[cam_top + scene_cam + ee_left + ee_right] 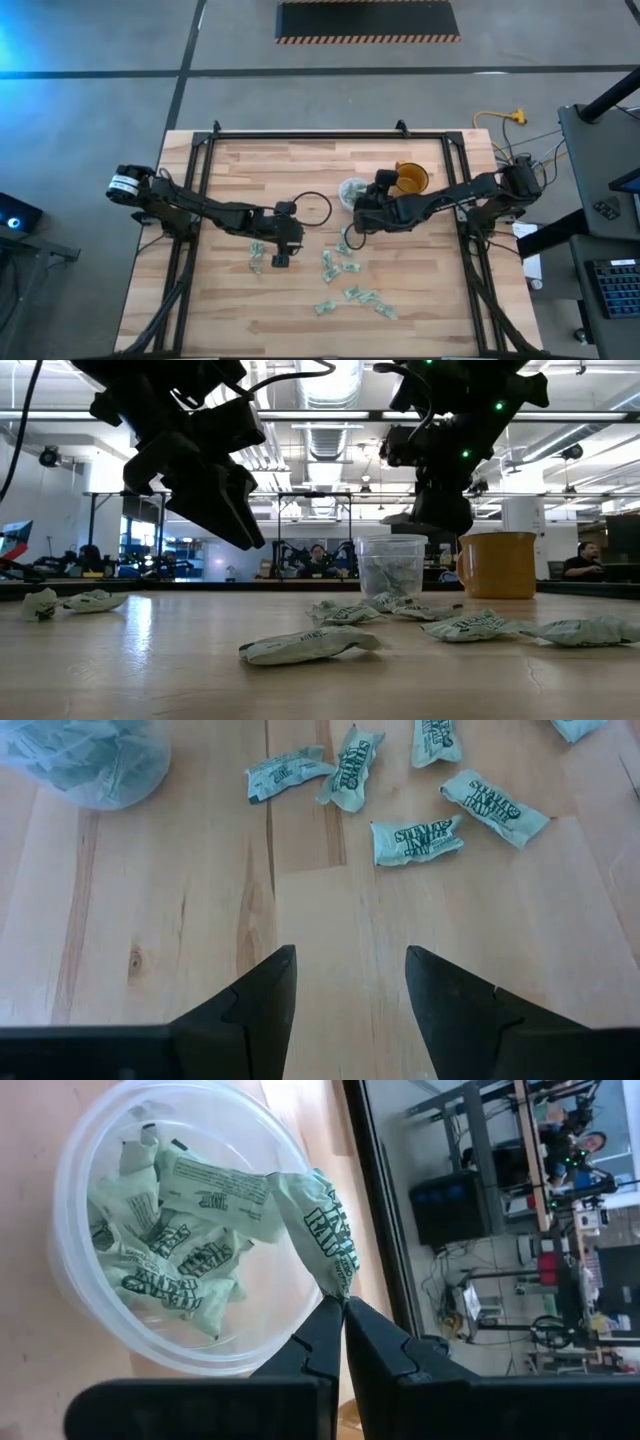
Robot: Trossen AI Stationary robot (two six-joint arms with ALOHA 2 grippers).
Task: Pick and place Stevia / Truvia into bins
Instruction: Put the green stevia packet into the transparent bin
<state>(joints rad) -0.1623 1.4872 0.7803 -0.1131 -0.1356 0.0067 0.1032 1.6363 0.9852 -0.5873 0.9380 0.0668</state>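
Overhead view: right gripper [352, 203] hangs at the clear cup [352, 190], with the orange cup [411, 179] at its 3 o'clock. Left gripper [279, 259] hovers over bare bench [230, 310]. Loose sachets [352, 294] lie scattered from 5 to 8 o'clock of the clear cup.

Low view: clear cup holds several sachets; about ten remain on the bench.

Left wrist view: jaws released, empty, aimed toward sachets ahead.

Right wrist view: jaws clenched on one sachet [322, 1230], held over the cup rim. Task is judged partly complete; release and further picks remain.
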